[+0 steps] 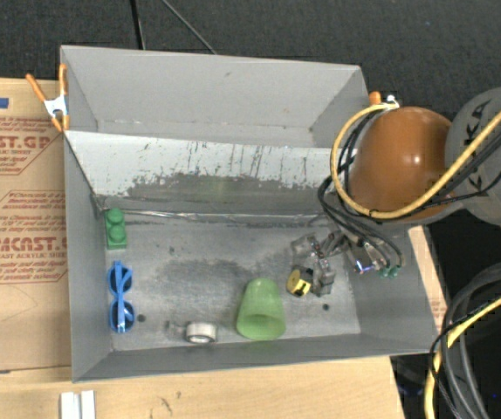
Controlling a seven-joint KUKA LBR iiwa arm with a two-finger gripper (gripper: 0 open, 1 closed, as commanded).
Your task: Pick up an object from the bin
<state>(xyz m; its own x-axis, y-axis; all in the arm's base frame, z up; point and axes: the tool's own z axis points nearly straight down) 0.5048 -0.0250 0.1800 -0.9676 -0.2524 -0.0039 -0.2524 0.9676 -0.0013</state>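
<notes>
Grey metal bin (216, 94), arm in from the right, orange cover (399, 160) on the wrist above the bin's right wall. Claw (316, 267) is down low at the bin floor, right of centre. Cannot tell whether the claw is apart or together: too small and cluttered at the tip.

A small yellow-and-black thing (298, 284) lies on the floor right at the claw's lower-left tip, touching or just beside it; cannot tell which, and cannot tell if it is gripped. This is the thing nearest the claw.

A pale green cup (260, 308) lies on its side just left of and below the yellow-and-black thing, near the front wall, with its open end towards that wall. A small round silver-white thing (200, 332) sits left of the cup, against the front wall.

Far left, well apart from the claw: blue toy glasses (120, 297) lie along the left wall, with a green block (115, 230) above them near the back-left corner. The middle of the floor is scuffed.
</notes>
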